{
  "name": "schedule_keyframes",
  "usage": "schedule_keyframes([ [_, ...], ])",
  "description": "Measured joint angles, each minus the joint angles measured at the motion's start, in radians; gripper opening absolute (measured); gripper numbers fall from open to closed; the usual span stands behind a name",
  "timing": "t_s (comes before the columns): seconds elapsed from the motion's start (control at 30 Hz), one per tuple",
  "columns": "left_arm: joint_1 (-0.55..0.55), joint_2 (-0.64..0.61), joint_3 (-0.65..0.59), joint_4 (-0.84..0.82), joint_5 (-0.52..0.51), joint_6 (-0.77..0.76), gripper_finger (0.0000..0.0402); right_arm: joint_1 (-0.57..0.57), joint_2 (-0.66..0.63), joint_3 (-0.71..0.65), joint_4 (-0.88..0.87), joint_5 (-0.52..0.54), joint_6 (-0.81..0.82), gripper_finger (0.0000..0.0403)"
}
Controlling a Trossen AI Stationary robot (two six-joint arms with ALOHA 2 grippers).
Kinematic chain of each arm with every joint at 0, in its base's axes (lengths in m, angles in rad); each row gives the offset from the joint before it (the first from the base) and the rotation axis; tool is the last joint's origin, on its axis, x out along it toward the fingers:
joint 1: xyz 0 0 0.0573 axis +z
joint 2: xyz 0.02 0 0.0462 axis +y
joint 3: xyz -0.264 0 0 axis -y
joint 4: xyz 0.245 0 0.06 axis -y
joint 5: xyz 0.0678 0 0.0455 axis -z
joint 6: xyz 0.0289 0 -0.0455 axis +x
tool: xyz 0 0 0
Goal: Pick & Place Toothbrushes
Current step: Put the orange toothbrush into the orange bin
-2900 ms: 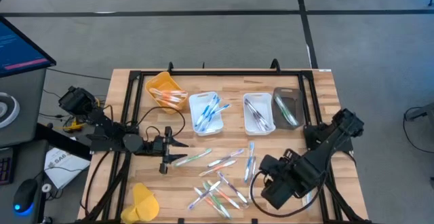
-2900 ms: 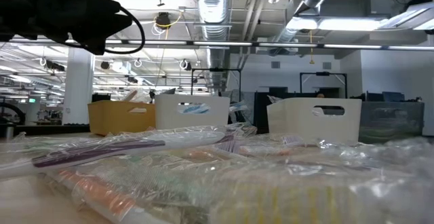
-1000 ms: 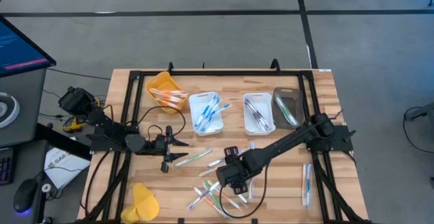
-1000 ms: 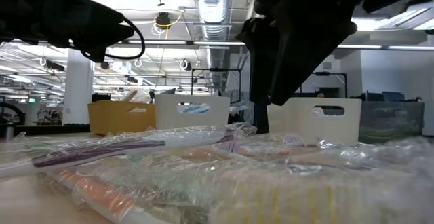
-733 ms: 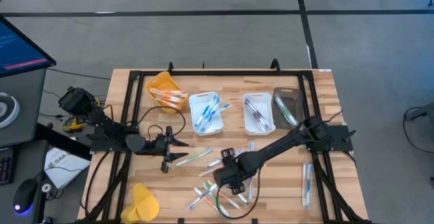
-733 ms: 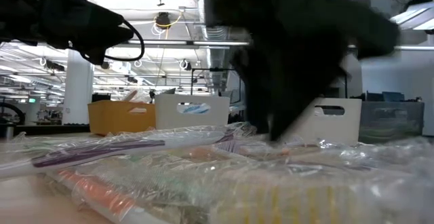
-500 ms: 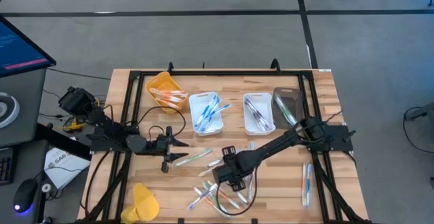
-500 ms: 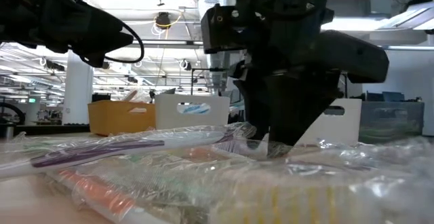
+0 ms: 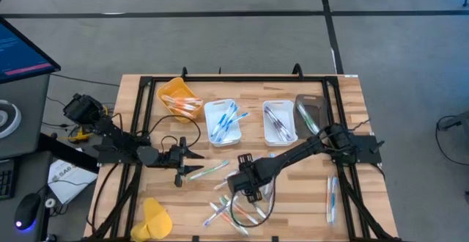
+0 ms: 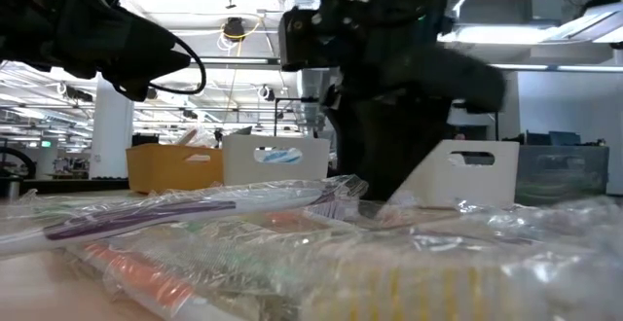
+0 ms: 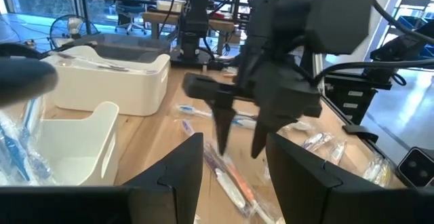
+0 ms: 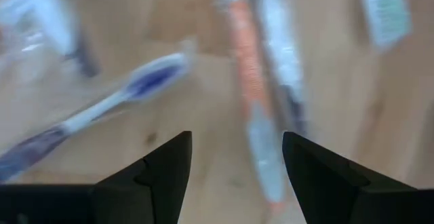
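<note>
Several wrapped toothbrushes (image 9: 236, 207) are lying scattered on the wooden table (image 9: 352, 110) in front of the trays, pointing every which way, and the right arm is covering part of the pile in the high view, so how many are lying beneath it cannot be told. Close to the low camera, wrinkled clear wrappers are blurring the nearest ones. The right gripper (image 9: 247, 190) is hanging low over the pile with its jaws standing wide and nothing between them; in its wrist view an orange toothbrush (image 12: 252, 81) is lying in line with the gap between the fingers (image 12: 166, 166), while a blue toothbrush (image 12: 102, 112) is lying slantwise to the left of it. The left gripper (image 9: 183, 166) is waiting over the table's left part, jaws parted and empty, just beside a green toothbrush (image 9: 211, 169) lying roughly crosswise. More toothbrushes are resting in the yellow tray (image 9: 170, 89), the two white trays (image 9: 213, 108) and the dark tray (image 9: 302, 100).
</note>
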Motion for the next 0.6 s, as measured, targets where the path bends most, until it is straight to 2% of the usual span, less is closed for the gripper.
schedule_keyframes([
  [0.13,0.000,0.000,0.000,0.000,0.000,0.000,0.0154,-0.021,0.000,0.000,0.010,0.020,0.038,0.0225],
  [0.6,0.000,0.000,0.000,-0.003,0.023,0.000,0.0154,0.001,0.007,0.000,0.003,0.021,0.023,0.0225],
])
